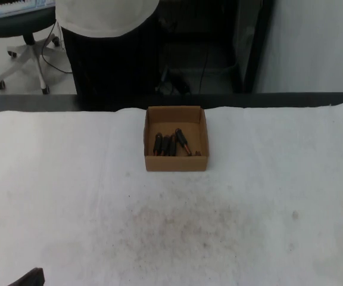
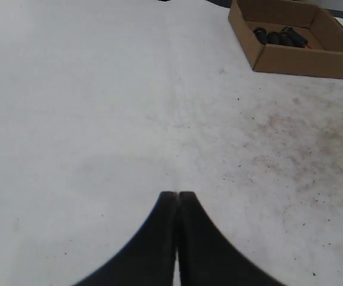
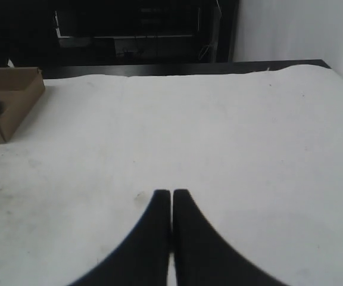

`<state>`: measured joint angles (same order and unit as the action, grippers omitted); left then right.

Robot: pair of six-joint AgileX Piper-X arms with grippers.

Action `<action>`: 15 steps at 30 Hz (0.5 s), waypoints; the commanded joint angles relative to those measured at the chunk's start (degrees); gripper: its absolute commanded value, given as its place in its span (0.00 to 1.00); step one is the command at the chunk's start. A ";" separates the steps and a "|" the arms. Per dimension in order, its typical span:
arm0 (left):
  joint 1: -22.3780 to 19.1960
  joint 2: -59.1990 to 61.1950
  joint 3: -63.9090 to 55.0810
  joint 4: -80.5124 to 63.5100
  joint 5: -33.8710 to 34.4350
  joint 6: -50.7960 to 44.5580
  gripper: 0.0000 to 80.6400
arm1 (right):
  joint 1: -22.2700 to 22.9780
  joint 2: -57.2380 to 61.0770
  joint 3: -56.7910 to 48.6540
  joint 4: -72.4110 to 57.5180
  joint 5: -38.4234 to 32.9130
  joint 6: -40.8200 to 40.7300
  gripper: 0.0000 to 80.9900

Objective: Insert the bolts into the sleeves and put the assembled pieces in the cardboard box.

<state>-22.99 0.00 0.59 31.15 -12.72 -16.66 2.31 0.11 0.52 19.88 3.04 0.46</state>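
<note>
Here we are with both claws low over the desk (image 1: 249, 226). The left claw (image 2: 177, 199) is clenched, its fingers pressed flat together with nothing between them. The right claw (image 3: 171, 196) is just the same, clenched on nothing.

The cardboard box (image 1: 176, 163) sits well ahead of both claws, roughly between them, so it lies forward and inward of each. Inside it we see the assembled pieces (image 1: 170, 143), a few dark rods lying side by side on the box floor. With them lying in there, we judge the job to be at or near its end.

How would they handle? We reckon they are small, stiff and dense for their size. Nothing about them looks fragile. They seem to be smooth cylinders, so they are likely to roll or skid out of a loose pinch.

If a claw had to lift one, we would come straight down and grip across the middle of the sleeve. An end grip could tip the piece or draw the bolt out. The box itself looks light and open-topped, and a nudge on its wall could slide it across the cloth.
</note>
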 commanded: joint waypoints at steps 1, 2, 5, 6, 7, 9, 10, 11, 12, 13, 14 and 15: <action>-0.40 0.00 -0.59 -0.51 -0.03 -0.50 0.00 | -0.16 -0.11 -0.52 -0.89 0.05 0.41 0.01; 0.52 0.00 -0.59 -0.51 -0.03 -0.50 0.00 | -0.16 -0.11 -0.52 -0.81 0.05 0.41 0.01; 2.64 0.00 -0.59 -0.51 -0.03 -0.50 0.00 | -0.16 -0.11 -0.52 -0.88 0.05 0.41 0.01; 3.06 0.00 -0.59 -0.51 -0.03 -0.50 0.00 | -0.16 -0.11 -0.52 -0.88 0.05 0.41 0.01; 3.33 0.00 -0.59 -0.51 -0.03 -0.50 0.00 | -0.16 -0.11 -0.52 -0.88 0.05 0.41 0.01; 3.81 0.00 -0.59 -0.51 -0.03 -0.50 0.00 | -0.16 -0.11 -0.52 -0.88 0.05 0.41 0.01; 4.17 0.00 -0.59 -0.51 -0.03 -0.50 0.00 | -0.16 -0.11 -0.52 -0.88 0.05 0.41 0.01; 4.59 0.00 -0.59 -0.51 -0.03 -0.50 0.00 | -0.16 -0.11 -0.52 -0.88 0.05 0.41 0.01; 4.92 0.00 -0.59 -0.51 -0.03 -0.50 0.00 | -0.16 -0.11 -0.52 -0.88 0.05 0.41 0.01; 5.34 0.00 -0.59 -0.51 -0.03 -0.50 0.00 | -0.16 -0.11 -0.52 -0.88 0.05 0.41 0.01; 5.71 0.00 -0.59 -0.51 -0.03 -0.50 0.00 | -0.16 -0.11 -0.52 -0.88 0.05 0.41 0.01; 6.18 0.00 -0.59 -0.51 -0.03 -0.50 0.00 | -0.16 -0.11 -0.52 -0.88 0.05 0.41 0.01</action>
<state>-16.31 0.00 0.59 31.15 -12.72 -16.66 2.31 0.11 0.52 19.76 3.04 0.46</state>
